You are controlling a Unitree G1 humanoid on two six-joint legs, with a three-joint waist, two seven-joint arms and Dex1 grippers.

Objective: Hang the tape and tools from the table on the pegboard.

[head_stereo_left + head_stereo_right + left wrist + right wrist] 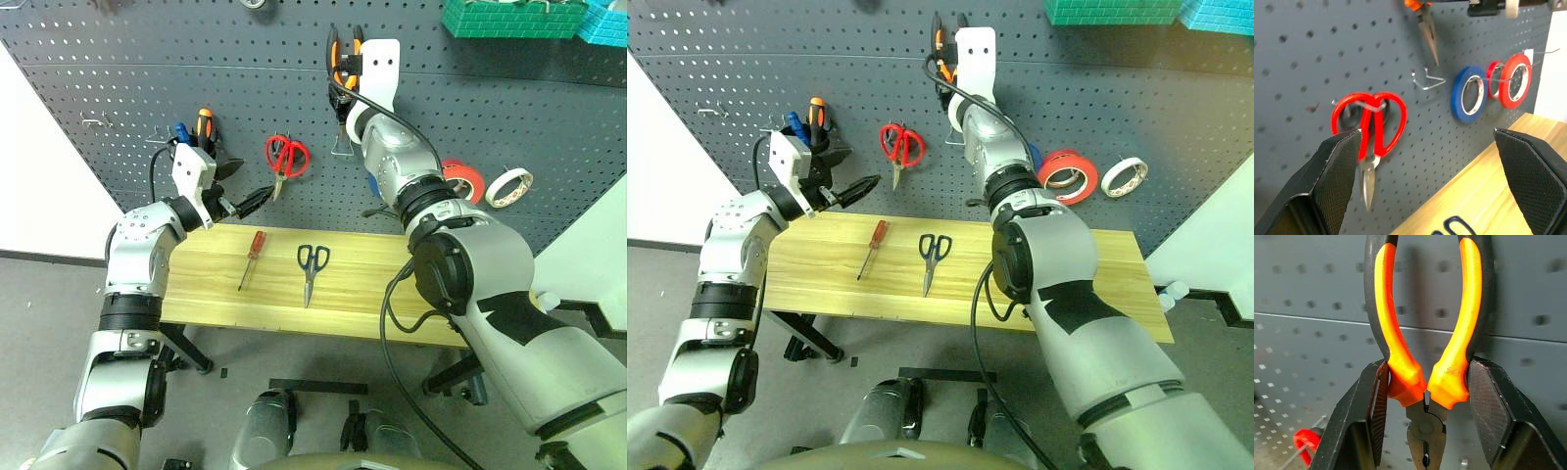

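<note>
While the right gripper presses the pliers high against the pegboard, fingers clamped on the handles, hanging is underway; next, catch a hook. Left gripper idles, fingers apart. Screwdriver, scissors wait on tabletop.

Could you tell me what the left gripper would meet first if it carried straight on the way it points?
Probably the pegboard, near the red-handled scissors hanging between the left gripper's open fingers; depth is unclear.

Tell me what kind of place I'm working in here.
Likely a workshop tool wall: a holed pegboard hung with red-handled scissors and tape rolls, above a wooden table.
</note>
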